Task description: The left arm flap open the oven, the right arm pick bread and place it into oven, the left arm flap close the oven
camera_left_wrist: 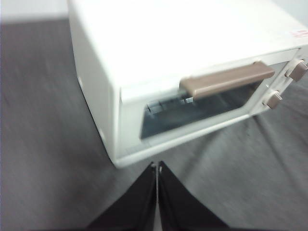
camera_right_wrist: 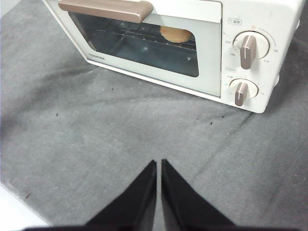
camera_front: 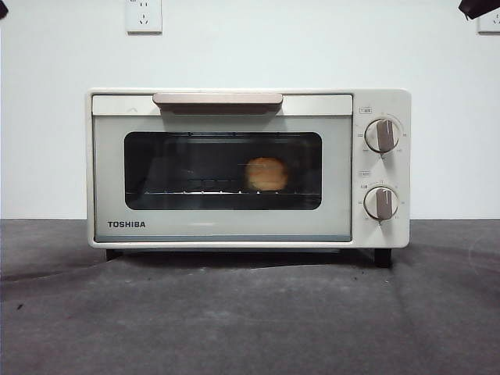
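The cream-white TOSHIBA oven (camera_front: pixel 234 226) stands in the middle of the grey mat with its door shut. The golden bread (camera_front: pixel 266 173) sits on the rack inside, seen through the dark glass; it also shows in the right wrist view (camera_right_wrist: pixel 175 33). My left gripper (camera_left_wrist: pixel 157 166) is shut and empty, held above the mat just off the oven's (camera_left_wrist: pixel 120 120) front corner at the handle (camera_left_wrist: pixel 226 79) end away from the knobs. My right gripper (camera_right_wrist: pixel 159 163) is shut and empty, above the mat in front of the oven (camera_right_wrist: pixel 211 77).
Two grey knobs (camera_front: pixel 382 135) sit on the oven's right panel. A grey mat (camera_front: pixel 250 312) covers the table. A wall socket (camera_front: pixel 144 14) is on the white wall behind. Black arm tips show at the top corners (camera_front: pixel 478 6).
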Controlling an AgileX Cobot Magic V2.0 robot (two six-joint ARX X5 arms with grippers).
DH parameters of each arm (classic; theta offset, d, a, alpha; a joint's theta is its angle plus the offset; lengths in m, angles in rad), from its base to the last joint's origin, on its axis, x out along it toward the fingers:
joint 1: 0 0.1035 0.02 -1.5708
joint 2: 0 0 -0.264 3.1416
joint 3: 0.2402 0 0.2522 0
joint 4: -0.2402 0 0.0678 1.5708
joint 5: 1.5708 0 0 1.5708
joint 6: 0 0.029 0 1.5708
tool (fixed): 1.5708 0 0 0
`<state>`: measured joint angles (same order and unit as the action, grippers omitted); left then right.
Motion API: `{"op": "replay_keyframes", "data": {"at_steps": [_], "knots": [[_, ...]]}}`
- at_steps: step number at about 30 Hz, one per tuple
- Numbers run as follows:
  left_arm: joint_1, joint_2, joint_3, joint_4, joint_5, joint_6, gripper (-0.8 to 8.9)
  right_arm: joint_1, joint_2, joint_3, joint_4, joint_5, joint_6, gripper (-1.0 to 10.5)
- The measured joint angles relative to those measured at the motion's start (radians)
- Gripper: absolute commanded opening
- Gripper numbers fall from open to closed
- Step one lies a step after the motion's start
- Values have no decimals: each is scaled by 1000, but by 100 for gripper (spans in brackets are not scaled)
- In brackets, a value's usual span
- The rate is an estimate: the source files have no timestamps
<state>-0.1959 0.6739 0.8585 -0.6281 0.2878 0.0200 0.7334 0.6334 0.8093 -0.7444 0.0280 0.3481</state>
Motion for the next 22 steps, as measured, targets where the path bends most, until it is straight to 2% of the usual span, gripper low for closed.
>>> {"op": "replay_keyframes", "data": {"at_steps": [4, 9, 12, 22], "knots": [[56, -81, -58, 199, 0, 123, 30, 0, 0, 0, 0, 0, 0, 12], [145, -237, -249, 506, -2, 176, 30, 0, 0, 0, 0, 0, 0, 12], [178, -324, -366, 615, -3, 187, 30, 0, 0, 0, 0, 0, 0, 12], [241, -566, -681, 608, -4, 198, 30, 0, 0, 0, 0, 0, 0, 12]]}}
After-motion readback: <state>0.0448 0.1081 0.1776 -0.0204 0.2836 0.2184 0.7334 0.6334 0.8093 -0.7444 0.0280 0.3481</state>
